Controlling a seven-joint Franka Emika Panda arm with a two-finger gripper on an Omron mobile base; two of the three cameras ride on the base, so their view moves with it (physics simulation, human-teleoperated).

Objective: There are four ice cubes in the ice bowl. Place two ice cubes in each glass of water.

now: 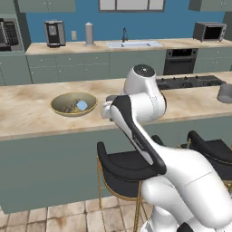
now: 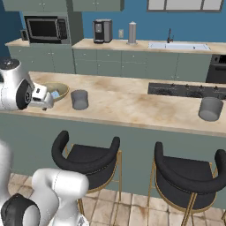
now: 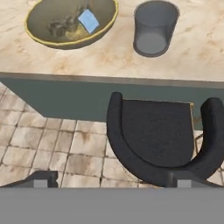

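1. Gripper (image 3: 111, 183): jaws spread wide, nothing between them. In the hand view its 2 dark tips sit at the bottom, looking down past the bench (image 3: 109, 57) edge onto a stool (image 3: 159, 135) & the tiled floor.
2. Ice bowl (image 3: 72, 22) sits on the bench near its front edge; 1 pale blue ice cube (image 3: 89, 20) is clear inside it. Darker lumps lie beside that cube, too blurred to call as cubes, so can't confirm the count.
3. Near glass (image 3: 155, 28) stands upright just beside the bowl, apart from it. Can't tell if it has a cube in it. 2nd glass (image 2: 210, 108) is well apart, far along the bench by the cooktop (image 2: 187, 90).
4. Risk: the gripper is off the bench front, not over the bowl. A straight reach in could clip the bowl rim or bench edge & shove the bowl.
5. Risk: cube is small & looks slick; it lies on the bowl's sloping wall, so a closing pinch could squirt it sideways.
6. Risk: bowl & near glass are close; a wide-open gripper swinging between them could tip the glass.
7. Risk: far glass prob needs a long reach or base drive, so a loosely held cube could drop en route.
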